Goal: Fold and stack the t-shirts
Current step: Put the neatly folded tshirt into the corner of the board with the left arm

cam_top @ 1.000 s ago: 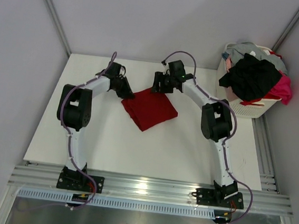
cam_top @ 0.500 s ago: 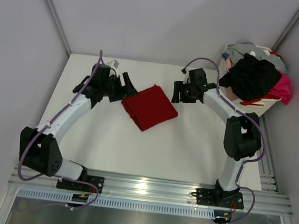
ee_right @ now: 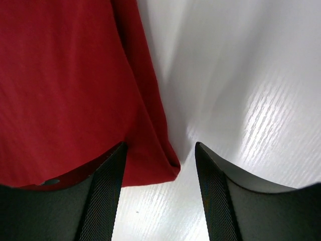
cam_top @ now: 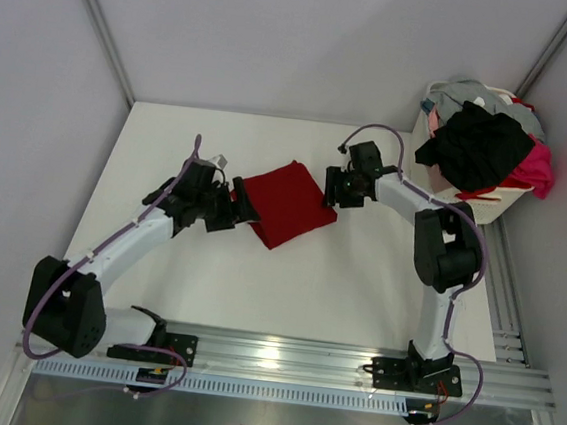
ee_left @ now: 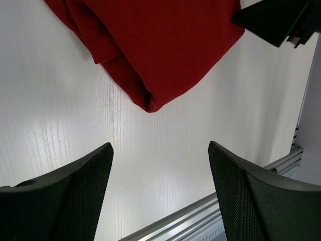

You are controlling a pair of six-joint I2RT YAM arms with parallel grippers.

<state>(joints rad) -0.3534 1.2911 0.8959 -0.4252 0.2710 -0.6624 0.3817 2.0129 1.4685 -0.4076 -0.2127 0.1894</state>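
White table (cam_top: 357, 280) between pale walls (cam_top: 280, 41), folded dark red t-shirt (cam_top: 284, 205) far centre, left gripper (ee_left: 159, 150) spread just left of it, right gripper (ee_right: 159, 148) spread over its right corner, heaped basket (cam_top: 480, 209) far right.

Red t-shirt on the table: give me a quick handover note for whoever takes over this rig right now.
Left tool: open, holding nothing, beside the red t-shirt at its left edge.
Right tool: open, a corner of the shirt between its jaws, not gripped.
Red t-shirt: folded into a compact rectangle, flat on the table.
Basket, far right: heaped with unfolded shirts, black, pink and grey.
Done: one shirt folded.
Left: fold the basket's shirts, then stack them all.
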